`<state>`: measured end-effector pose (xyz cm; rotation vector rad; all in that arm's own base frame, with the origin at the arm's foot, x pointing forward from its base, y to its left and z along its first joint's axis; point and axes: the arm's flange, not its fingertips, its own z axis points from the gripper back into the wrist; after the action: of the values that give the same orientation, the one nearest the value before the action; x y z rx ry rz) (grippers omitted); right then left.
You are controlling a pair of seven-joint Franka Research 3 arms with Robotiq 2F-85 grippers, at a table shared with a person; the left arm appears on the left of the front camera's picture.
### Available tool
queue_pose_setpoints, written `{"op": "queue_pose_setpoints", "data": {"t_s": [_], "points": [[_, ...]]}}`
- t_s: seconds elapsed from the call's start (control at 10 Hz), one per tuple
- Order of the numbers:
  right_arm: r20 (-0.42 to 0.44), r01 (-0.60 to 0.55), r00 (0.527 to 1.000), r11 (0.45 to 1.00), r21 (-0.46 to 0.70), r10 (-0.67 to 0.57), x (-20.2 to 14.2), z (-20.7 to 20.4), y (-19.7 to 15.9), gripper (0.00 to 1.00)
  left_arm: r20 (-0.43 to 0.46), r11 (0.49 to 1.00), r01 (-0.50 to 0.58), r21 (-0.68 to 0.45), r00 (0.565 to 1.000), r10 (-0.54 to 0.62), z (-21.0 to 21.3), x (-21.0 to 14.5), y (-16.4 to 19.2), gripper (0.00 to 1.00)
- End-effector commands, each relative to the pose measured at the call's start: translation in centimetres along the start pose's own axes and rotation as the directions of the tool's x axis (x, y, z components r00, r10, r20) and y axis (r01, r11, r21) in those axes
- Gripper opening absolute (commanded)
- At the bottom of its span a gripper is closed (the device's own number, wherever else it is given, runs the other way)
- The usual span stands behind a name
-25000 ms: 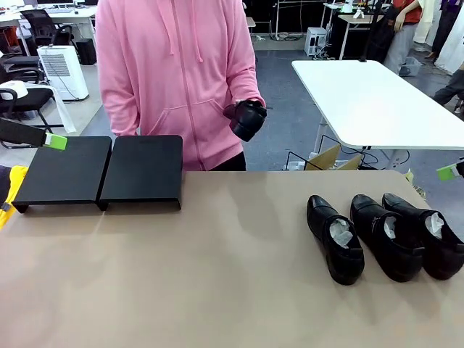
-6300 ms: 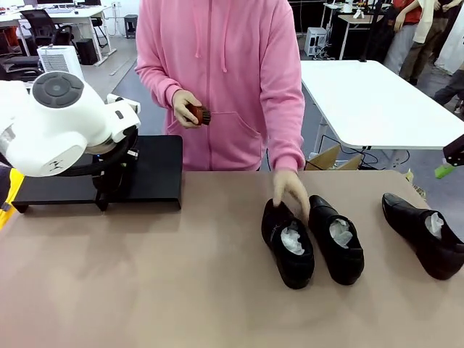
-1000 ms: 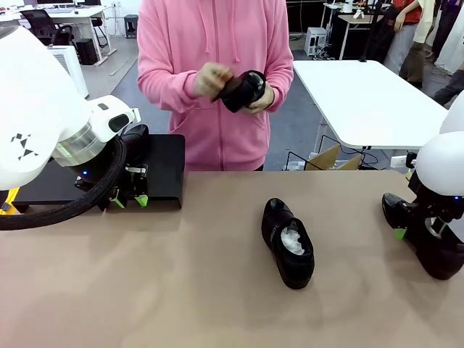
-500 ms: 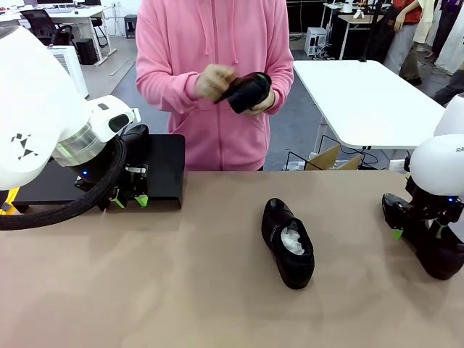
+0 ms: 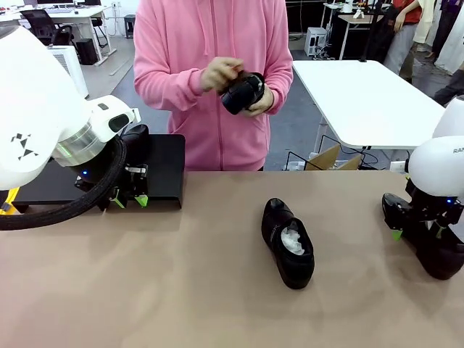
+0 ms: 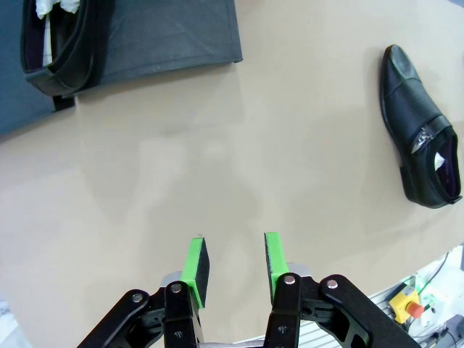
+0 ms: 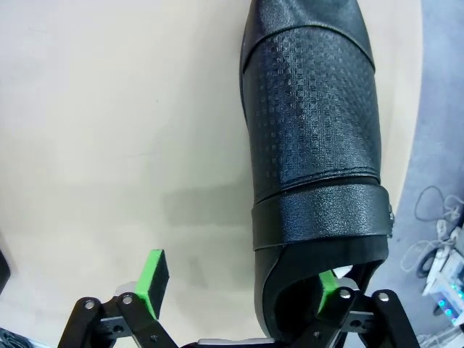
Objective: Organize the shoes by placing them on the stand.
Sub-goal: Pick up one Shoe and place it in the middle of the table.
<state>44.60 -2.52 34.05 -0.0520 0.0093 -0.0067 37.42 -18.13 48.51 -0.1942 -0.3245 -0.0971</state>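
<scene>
While under shoes (image 5: 288,243), tan tabletop (image 5: 181,290); white table (image 5: 362,94) behind.

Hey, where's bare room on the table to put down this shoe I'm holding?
Bare tabletop lies between the stand and the middle shoe, and between that shoe and the right-hand shoe. Crowded: by the stand, where the left arm hangs, and at the right-hand shoe with the right fingers.

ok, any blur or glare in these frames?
Front view: the person's hand over the held shoe is slightly motion-blurred, the table sharp. Right wrist view: soft sheen on the buckled shoe, embossed texture crisp. Left wrist view: sharp, no glare.
</scene>
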Motion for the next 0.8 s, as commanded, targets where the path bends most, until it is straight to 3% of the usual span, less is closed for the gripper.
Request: {"op": "queue_pose_setpoints", "data": {"t_s": [0.0,0.4,0.5,0.7], "points": [[0.016,0.034,0.999,0.999,-0.026,-0.033,0.74,-0.04,-0.02,0.85,-0.002,1.000,-0.001,-0.005,1.000,0.001,0.11,0.21,0.10,0.44],[0.023,0.045,0.999,0.997,-0.056,-0.043,0.98,-0.31,-0.32,0.11,-0.002,1.000,-0.001,-0.005,1.000,0.001,0.11,0.21,0.10,0.44],[0.031,0.048,0.998,0.997,-0.065,-0.046,1.06,-0.33,-0.39,0.00,-0.002,1.000,-0.001,-0.005,1.000,0.001,0.11,0.21,0.10,0.44],[0.038,0.059,0.998,0.996,-0.069,-0.056,1.14,-0.22,-0.50,0.00,-0.002,1.000,-0.001,-0.005,1.000,0.001,0.11,0.21,0.10,0.44]]}}
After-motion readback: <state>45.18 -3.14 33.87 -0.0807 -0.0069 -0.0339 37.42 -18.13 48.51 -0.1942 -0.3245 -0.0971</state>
